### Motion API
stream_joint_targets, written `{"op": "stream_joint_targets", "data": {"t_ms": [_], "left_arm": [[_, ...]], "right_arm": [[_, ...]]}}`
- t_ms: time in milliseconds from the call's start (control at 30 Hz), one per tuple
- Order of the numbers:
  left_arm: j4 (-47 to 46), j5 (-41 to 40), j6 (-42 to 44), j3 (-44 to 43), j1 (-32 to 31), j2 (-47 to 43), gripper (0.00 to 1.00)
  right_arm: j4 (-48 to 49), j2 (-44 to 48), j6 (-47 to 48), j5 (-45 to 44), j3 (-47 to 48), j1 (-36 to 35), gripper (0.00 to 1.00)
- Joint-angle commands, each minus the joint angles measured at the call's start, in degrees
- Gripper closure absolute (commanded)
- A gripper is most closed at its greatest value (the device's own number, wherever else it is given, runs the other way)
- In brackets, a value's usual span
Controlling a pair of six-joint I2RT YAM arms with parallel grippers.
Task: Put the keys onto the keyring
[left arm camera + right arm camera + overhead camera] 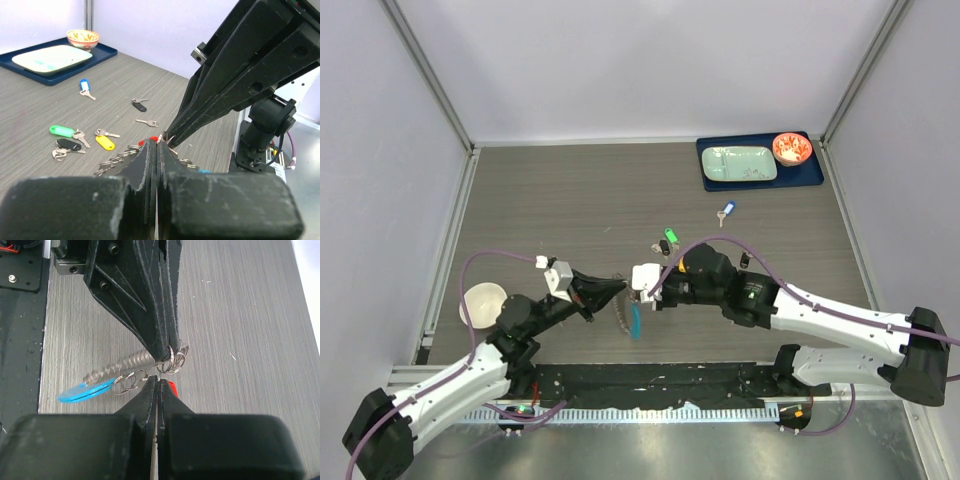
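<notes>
The left gripper [168,351] and right gripper [157,383], tips almost meeting, are each clenched on the keyring [634,322], whose blue crescent [82,391] trails toward the table's [550,200] near edge, with loose keys [667,240] lying just beyond.
</notes>
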State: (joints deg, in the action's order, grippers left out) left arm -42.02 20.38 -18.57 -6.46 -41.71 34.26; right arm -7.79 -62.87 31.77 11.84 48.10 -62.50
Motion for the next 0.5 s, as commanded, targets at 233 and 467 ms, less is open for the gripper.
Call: {"op": "stream_joint_targets", "data": {"t_ms": [233, 467], "left_arm": [[-15.0, -10.3, -4.6, 0.8, 0.9, 0.5, 1.0], [-2.9, -10.8, 2.3, 0.2, 0.9, -5.3, 0.8]], "right_arm": [[7.3, -1.1, -3.5, 1.2, -2.7, -0.3, 0.99], [-0.4, -0.2, 0.0, -1.7, 1.6, -0.3, 0.99]]}}
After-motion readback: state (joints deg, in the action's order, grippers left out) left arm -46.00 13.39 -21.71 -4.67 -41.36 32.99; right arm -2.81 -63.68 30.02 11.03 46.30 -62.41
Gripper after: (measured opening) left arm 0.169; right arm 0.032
